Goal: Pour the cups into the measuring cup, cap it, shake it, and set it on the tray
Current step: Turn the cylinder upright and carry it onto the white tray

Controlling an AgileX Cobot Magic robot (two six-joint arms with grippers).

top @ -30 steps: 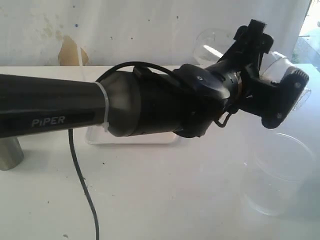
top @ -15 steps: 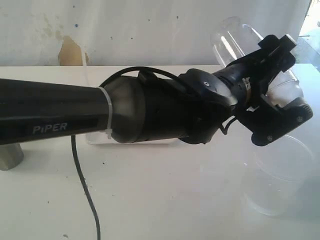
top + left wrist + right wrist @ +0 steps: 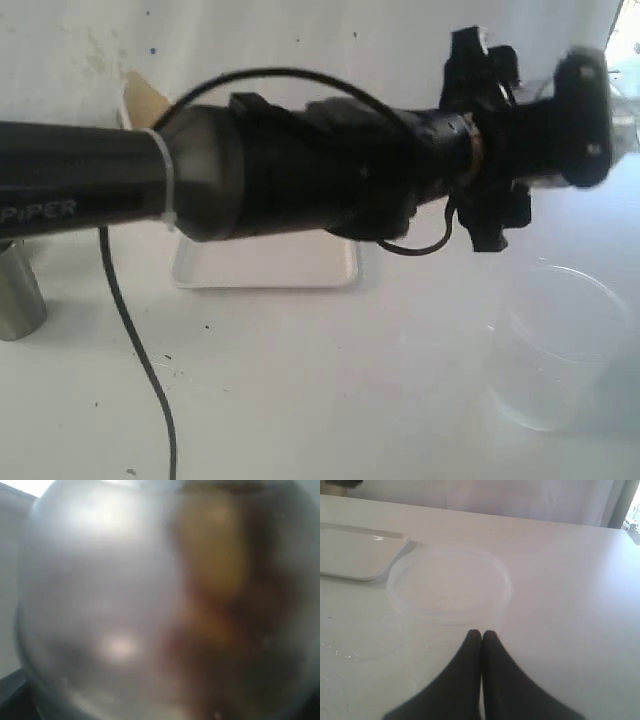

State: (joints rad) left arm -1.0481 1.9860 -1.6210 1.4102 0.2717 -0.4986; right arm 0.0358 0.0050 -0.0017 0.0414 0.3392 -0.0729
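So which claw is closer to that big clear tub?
Right. The right claw, shut, sits just before the near rim of the tub; the left claw hangs high above it.

Steel tumbler (image 3: 18, 295) at left shows smooth satin metal; tray (image 3: 262, 268) is glossy white plastic; wide container (image 3: 560, 350) at near right is clear, faintly frosted plastic; arm shell (image 3: 300, 170) is black plastic with dull sheen; right gripper (image 3: 481, 634) smooth matt black; cable (image 3: 135, 345) smooth black; table (image 3: 330, 390) matt white, lightly speckled.

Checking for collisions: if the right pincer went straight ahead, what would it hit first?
Probably the wide clear tub, right ahead of the shut right pincer, though depth is unclear.
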